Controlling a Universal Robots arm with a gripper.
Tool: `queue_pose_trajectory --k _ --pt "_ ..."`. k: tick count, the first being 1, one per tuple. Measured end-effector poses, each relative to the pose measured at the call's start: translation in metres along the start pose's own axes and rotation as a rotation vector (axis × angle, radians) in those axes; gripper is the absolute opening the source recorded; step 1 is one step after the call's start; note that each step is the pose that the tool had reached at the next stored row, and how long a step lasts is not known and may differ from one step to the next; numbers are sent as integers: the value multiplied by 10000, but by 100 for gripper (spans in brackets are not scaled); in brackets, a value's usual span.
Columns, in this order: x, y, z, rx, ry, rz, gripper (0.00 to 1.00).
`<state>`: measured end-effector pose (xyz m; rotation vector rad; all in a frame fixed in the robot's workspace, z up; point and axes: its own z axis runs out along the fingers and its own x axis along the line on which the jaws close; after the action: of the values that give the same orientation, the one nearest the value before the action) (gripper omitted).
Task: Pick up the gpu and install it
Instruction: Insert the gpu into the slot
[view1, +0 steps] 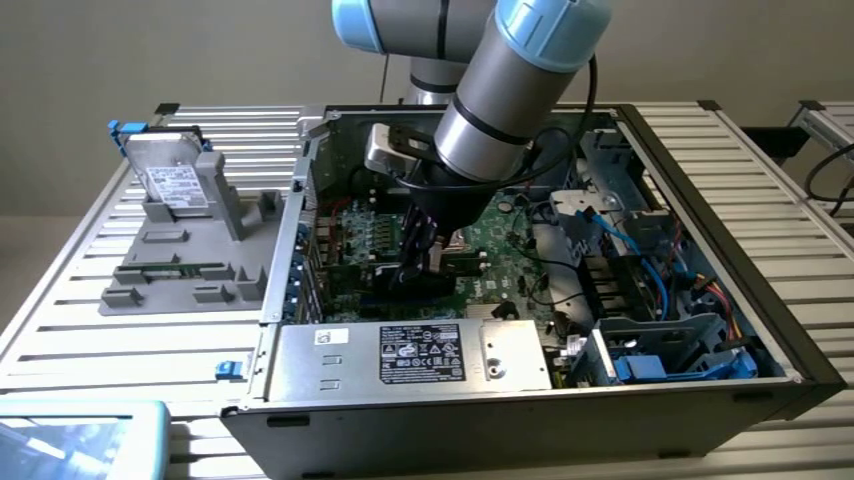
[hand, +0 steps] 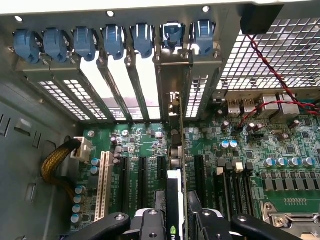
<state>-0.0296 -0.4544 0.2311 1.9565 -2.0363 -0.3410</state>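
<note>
Gripper (hand: 177, 220) fingers pinch the gpu (hand: 176, 150) between them, one finger on each flat side of the thin card. You see this best in the wrist view, where the card stands up on its edge and runs straight away from the gripper toward the back wall of the computer case (view1: 801, 370).

You can see the card's silver end bracket (hand: 170, 80) up against the row of back slots, right under the blue clips (hand: 142, 40). The card sits over the green motherboard (hand: 300, 145), in line with the long black slots (hand: 142, 180) that lie just beside it. You cannot tell if the card's bottom edge is pushed all the way into a slot.

In the exterior view, the arm (view1: 514, 100) reaches down into the open case. The gripper (view1: 424, 262) is low inside, near the middle of the motherboard (view1: 501, 225), and the gpu (view1: 438, 268) is a dark shape held at its tip.

On the exterior view's left, a gray holder (view1: 187, 250) lies on the table (view1: 80, 340), right beside the case. A silver hard drive (view1: 171, 180) with a white label leans in that holder. At the front of the case you see the power supply box (view1: 407, 355) with its black label.
</note>
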Motion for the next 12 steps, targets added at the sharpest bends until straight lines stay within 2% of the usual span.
queue_pose_trajectory --k 12 --pt "0 -4 1 0 12 7 28"
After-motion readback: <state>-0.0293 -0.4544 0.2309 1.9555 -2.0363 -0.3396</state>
